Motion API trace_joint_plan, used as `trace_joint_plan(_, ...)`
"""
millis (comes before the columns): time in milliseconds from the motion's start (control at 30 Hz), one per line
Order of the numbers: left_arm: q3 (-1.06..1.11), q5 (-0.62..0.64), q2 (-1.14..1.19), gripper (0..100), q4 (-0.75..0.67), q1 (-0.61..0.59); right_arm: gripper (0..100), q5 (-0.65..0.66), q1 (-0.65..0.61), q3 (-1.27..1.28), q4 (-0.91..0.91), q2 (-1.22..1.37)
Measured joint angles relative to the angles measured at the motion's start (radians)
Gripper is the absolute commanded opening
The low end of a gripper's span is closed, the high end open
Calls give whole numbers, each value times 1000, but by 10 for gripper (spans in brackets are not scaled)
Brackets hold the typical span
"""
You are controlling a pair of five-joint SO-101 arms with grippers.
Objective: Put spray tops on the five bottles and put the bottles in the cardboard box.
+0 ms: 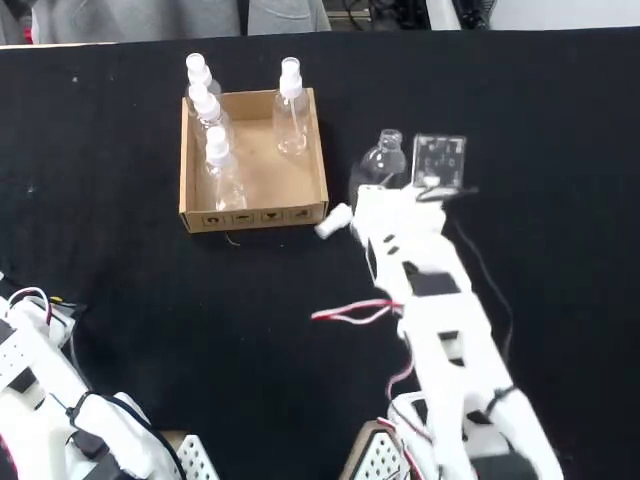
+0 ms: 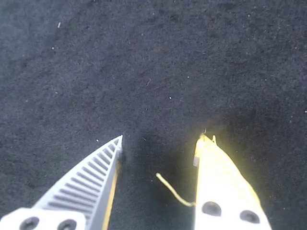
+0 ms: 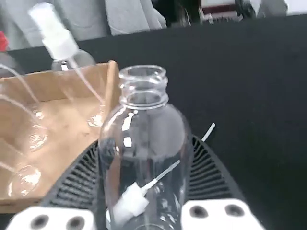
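Noting black-clothed table (image 1: 120, 300), grey fabric (image 1: 140, 18) beyond far edge, cut off by frame. Found cardboard box (image 1: 254, 213) holding four capped bottles (image 1: 292, 120), upright. Found right gripper (image 3: 145, 144) clamped on uncapped bottle (image 1: 383, 158), upright just right of box. Spotted loose spray top (image 1: 333, 222) on table by box's near-side right corner. Logged left gripper (image 2: 161, 138) spread over table; left arm (image 1: 45, 420) mostly cut off.

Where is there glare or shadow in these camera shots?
Right wrist view: bright highlights streak the uncapped bottle between the fingers of the right gripper. Left wrist view: a dark shadow pools on the table between the open fingers of the left gripper. High view: faint glints on the capped bottles in the cardboard box.
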Motion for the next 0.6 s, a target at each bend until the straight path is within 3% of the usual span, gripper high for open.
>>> trace_joint_plan(200, 0, 0, 0, 223, 0, 0, 82, -17, 9, -112, -51, 203)
trace_joint_plan(500, 0, 0, 0, 223, 0, 0, 82, -17, 80, -143, -517, 552)
trace_joint_plan(600, 0, 0, 0, 223, 0, 0, 82, -17, 77, -192, -563, 637)
